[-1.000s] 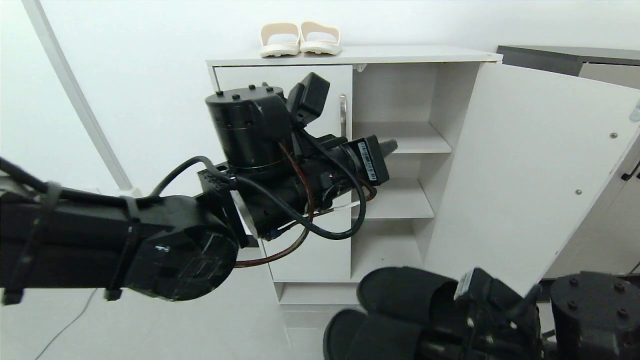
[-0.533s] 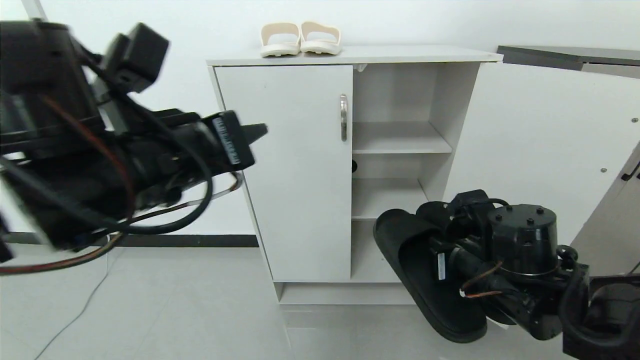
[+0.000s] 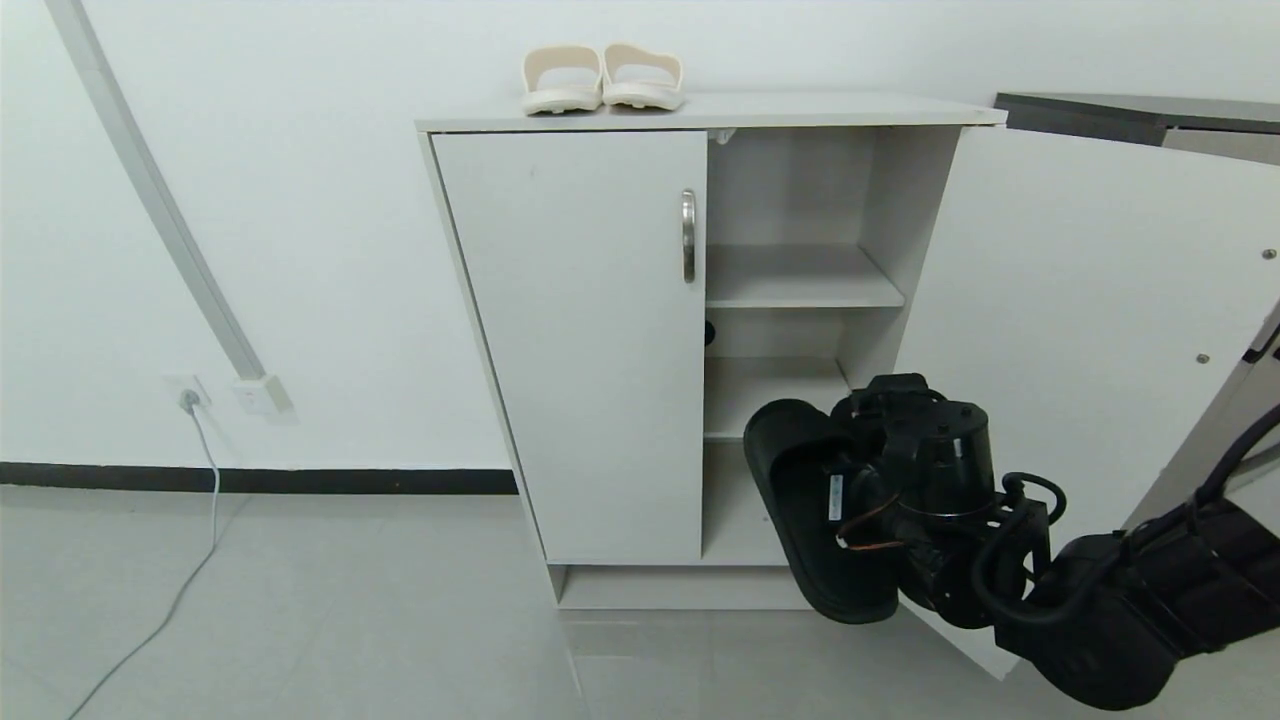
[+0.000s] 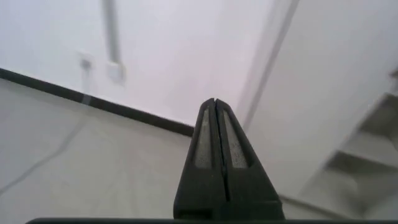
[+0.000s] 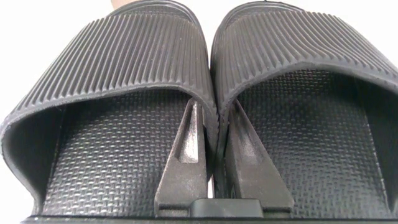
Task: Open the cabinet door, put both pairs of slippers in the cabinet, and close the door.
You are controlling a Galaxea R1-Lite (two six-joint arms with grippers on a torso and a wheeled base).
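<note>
Done, judging from the layout: opening of the right door [image 3: 1080, 330] of the cabinet [image 3: 850, 108], swung wide. Under way: stowing the black slippers [image 3: 810, 520], carried low in front of the open half, just outside the bottom compartment, not yet on any shelf. Pinched at their touching inner edges by the right hand [image 5: 216, 118], one finger inside each slipper. Left to do, by this reckoning: setting the black pair inside, fetching the cream slippers [image 3: 603, 78] from the cabinet top, stowing those too, shutting the door. Roughly a third through, then. At the left hand [image 4: 214, 109]: pressed together on nothing, out over the floor [image 4: 74, 168] near the cabinet.

Counted: two pairs of slippers, four in all, one black pair, one cream. Two doors, one open, one shut, with one handle [image 3: 687, 236] in sight. Two shelf boards [image 3: 800, 285], making three compartments on the open side.
</note>
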